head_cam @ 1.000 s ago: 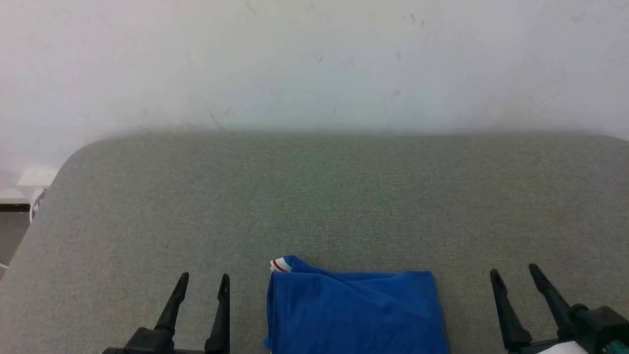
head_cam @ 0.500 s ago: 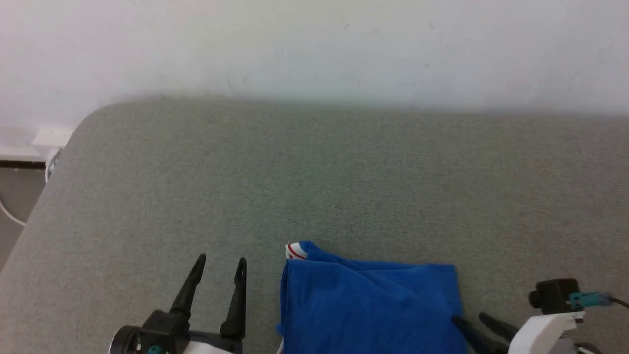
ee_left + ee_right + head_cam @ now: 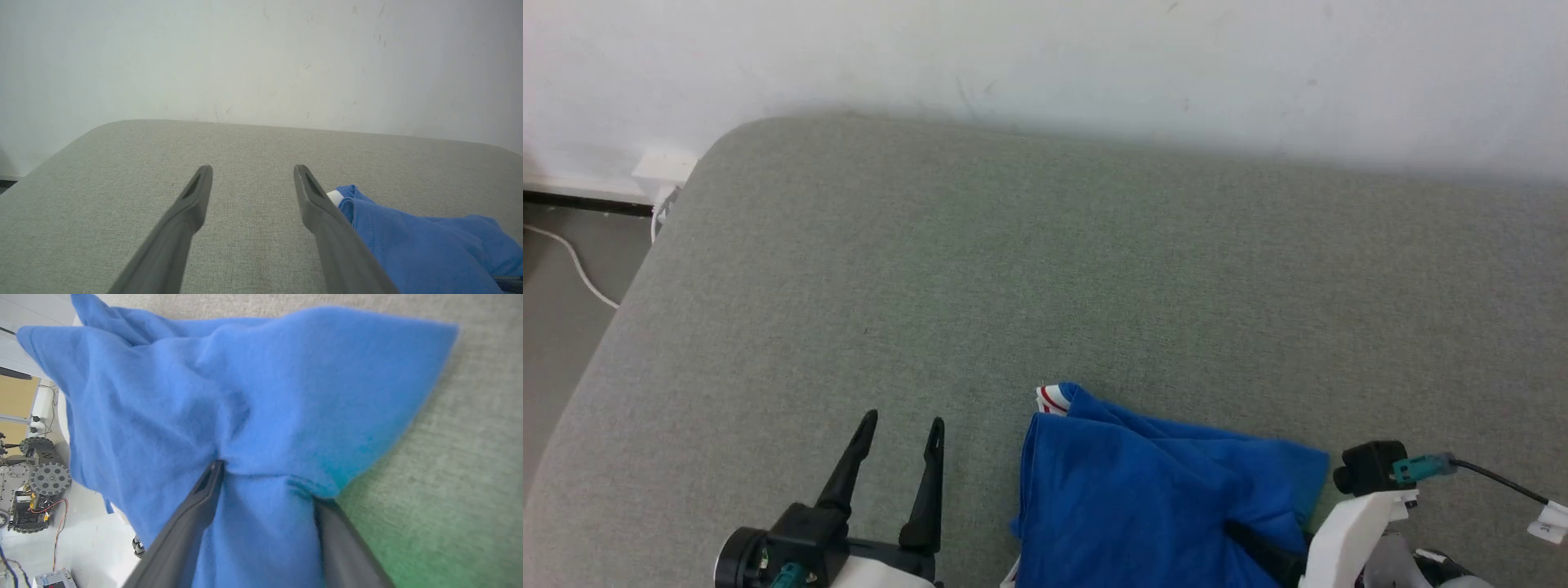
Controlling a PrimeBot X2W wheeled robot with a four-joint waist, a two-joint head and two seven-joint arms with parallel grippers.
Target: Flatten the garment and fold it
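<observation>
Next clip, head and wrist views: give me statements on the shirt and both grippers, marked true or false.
1. The fingers of the left gripper stand apart over bare grey surface. True.
2. The left gripper grips the shirt. False: it is beside the shirt, not touching it.
3. The shirt lies spread flat, sleeves out. False: it is bunched in a compact, creased pile.
4. The fingers of the right gripper are spread, with blue cloth between them. True.

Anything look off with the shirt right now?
The shirt lies crumpled, not flat, at the near edge of the table, striped trim poking out. The right tool straddles a bunched fold.
</observation>
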